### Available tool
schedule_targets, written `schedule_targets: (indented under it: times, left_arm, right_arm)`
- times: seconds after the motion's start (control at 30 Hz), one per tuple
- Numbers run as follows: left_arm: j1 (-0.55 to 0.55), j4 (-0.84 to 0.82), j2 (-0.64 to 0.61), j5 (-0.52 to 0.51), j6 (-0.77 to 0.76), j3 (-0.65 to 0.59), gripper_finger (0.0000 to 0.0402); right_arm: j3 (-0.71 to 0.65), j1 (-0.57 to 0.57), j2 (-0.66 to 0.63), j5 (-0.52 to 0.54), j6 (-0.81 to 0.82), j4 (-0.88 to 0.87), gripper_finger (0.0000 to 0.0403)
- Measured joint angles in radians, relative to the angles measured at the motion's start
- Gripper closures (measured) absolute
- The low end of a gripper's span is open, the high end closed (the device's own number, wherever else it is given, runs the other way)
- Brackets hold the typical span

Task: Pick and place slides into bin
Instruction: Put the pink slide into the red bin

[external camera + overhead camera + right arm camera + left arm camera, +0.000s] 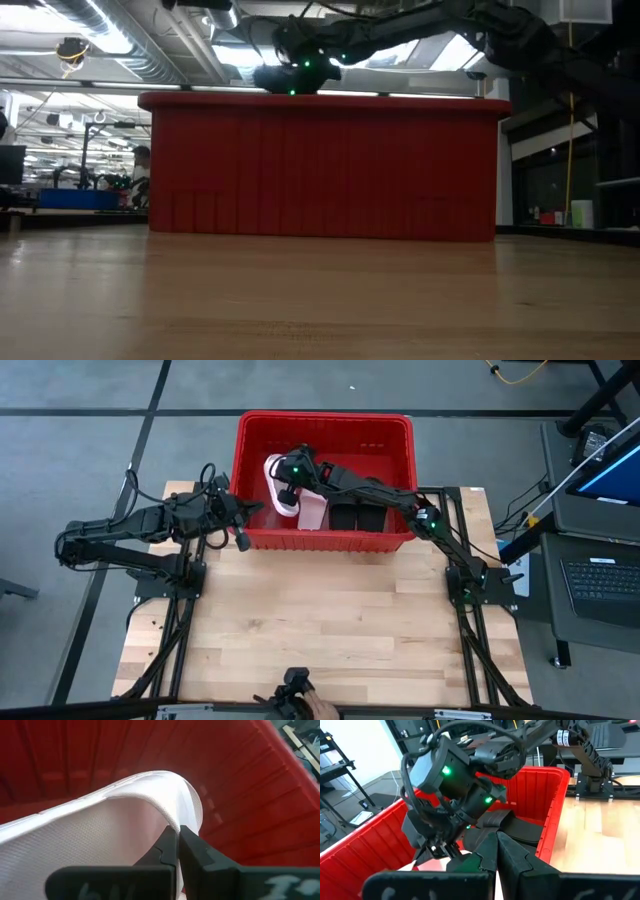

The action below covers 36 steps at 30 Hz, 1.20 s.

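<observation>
Nearest the overhead camera's lower edge, a person's hand [318, 708] rests at the near rim of the wooden table [300, 620], clear of the work.

Left side: the left gripper [243, 536] waits over the bin's [390, 430] near-left corner, holding nothing; in its wrist view its fingers [520, 865] stand pressed together.

Centre: the right gripper [177, 837] reaches over the bin and is clamped on the thin edge of a pale pink slide [100, 835], held inside the bin close to its left wall. A second pink slide [312, 512] lies on the bin floor just to its right.

Right: two black slides [355, 515] lie side by side on the bin floor. All four slides seen are within the bin walls; none is visible on the table.

Handling assessment: the slide appears light, moulded foam or rubber, flexible rather than rigid, with a fine textured surface offering fair friction. Not fragile. The present pinch on a thin curved edge looks adequate for so light an item, though it may swing or twist. The wide strap seems the most secure hold; the sole edge is second choice.
</observation>
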Motion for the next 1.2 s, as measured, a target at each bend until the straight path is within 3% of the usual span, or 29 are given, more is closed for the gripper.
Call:
schedule_targets:
  times: [1.2]
  left_arm:
    - [0.000,-0.002,0.000,0.000,-0.026,0.000,0.0399]
  right_arm:
    - [-0.002,-0.047,0.110,-0.079,0.065,0.010,0.0395]
